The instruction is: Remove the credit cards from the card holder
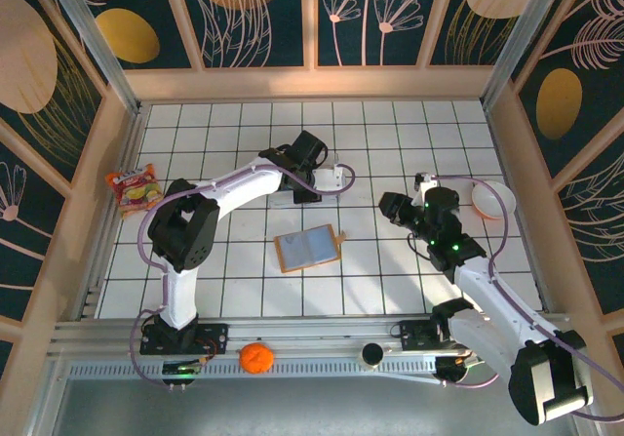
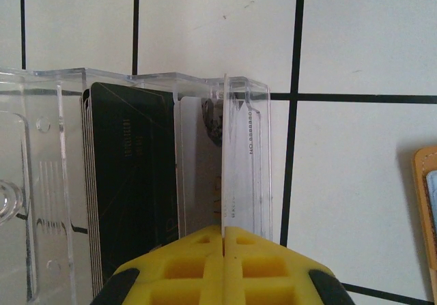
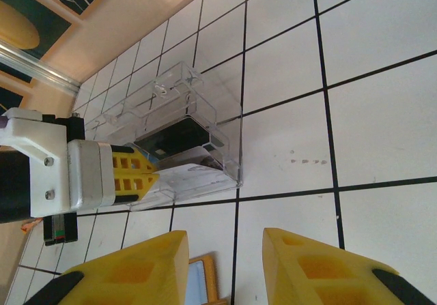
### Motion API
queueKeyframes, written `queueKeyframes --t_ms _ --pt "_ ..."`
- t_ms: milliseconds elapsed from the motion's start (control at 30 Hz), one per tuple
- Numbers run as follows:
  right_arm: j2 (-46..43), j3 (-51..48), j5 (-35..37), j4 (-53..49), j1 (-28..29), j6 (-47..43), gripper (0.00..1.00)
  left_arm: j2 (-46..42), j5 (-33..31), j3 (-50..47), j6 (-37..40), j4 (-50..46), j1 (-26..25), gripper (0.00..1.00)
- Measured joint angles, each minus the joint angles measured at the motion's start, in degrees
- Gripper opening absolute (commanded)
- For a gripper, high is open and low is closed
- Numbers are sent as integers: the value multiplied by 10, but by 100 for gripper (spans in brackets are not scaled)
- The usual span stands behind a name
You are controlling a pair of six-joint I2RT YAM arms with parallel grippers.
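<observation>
Your left gripper (image 2: pixel 224 235) clenched on a pale credit card (image 3: pixel 198 174) inside the clear box (image 2: pixel 41 182), right gripper (image 3: pixel 225 267) parted, empty, card holder (image 1: pixel 307 248) open, well apart from both.

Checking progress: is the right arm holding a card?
No, the right fingers stand apart with no card between them.

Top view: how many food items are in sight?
2: the noodle packet by the left wall and the orange on the near rail; others may be hidden.
</observation>
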Motion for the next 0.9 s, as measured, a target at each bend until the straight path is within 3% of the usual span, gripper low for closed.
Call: queueKeyframes --t_ms 67,233,500,667,900 --pt "0 0 -2 0 -1 0 34 0 -2 0 0 0 0 10" --pt "0 0 -9 0 -1 2 34 0 -17 0 -7 6 -2 19" --pt "0 0 -16 0 -1 7 35 -4 -33 -1 -37 36 -2 22" --pt "1 -8 -29 9 -1 10 37 -59 -50 -35 -87 111 -2 28" --pt "17 -22 -39 18 27 12 38 -238 -45 -160 -223 302 6 61"
